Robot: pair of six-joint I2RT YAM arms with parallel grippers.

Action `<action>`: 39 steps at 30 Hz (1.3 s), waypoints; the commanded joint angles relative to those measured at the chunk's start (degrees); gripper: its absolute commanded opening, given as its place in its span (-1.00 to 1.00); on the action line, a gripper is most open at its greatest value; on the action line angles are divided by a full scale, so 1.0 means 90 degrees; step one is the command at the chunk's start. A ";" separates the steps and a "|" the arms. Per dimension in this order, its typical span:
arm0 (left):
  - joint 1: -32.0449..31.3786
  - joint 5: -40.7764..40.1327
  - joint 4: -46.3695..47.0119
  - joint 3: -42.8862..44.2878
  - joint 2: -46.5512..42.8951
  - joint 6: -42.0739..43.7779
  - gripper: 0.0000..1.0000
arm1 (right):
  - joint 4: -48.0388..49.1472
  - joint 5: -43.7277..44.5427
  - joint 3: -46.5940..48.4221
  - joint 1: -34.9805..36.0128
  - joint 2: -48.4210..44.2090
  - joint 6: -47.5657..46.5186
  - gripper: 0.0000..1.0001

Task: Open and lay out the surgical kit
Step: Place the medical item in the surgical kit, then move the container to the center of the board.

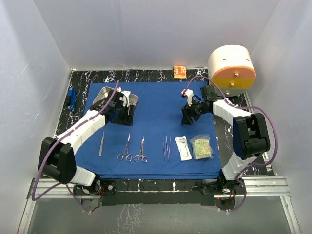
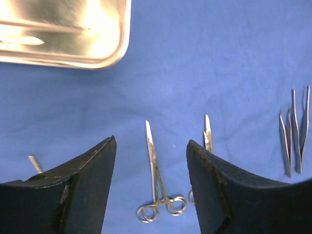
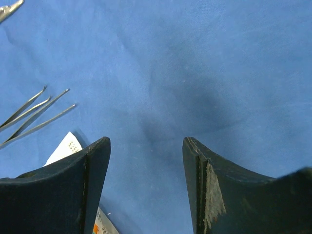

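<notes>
Tray (image 2: 109, 56) sitting ahead-left of left end effector (image 2: 151, 142), on drape (image 2: 219, 73); slim streak (image 2: 44, 25) inside lying crosswise to approach line, instrument or reflection unclear. Left end effector gaping partway, holding nothing. Right end effector (image 3: 146, 141) hanging open, empty, farther off.

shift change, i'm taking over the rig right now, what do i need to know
left pincer: open, empty, over the cloth beside the tray.
right pincer: open, empty, over bare cloth.
done: cloth spread; forceps, tweezers and packets lie in a row near the front.
left: something slim seems to lie in the tray; check it.
</notes>
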 commanded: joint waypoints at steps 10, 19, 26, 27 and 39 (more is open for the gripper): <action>0.0606 -0.1272 0.0273 0.1048 -0.0112 0.1337 0.97 | -0.0663 0.0483 0.1510 0.0011 -0.0916 0.0280 0.55; 0.0993 -0.1849 0.0060 0.2256 0.1242 0.1238 0.97 | -0.0278 0.0366 0.1316 -0.0009 -0.1244 0.0505 0.96; 0.1318 -0.1371 0.0419 0.2720 0.2242 0.1040 0.97 | 0.0369 0.0506 0.0729 -0.0059 -0.1346 0.0738 0.96; 0.1327 -0.1324 0.0465 0.2784 0.2381 0.1029 0.97 | 0.0389 0.0493 0.0704 -0.0057 -0.1326 0.0731 0.96; 0.1298 -0.0905 0.0789 0.3742 0.3841 0.1177 0.92 | 0.0374 0.0296 0.0601 -0.0096 -0.0994 0.0715 0.89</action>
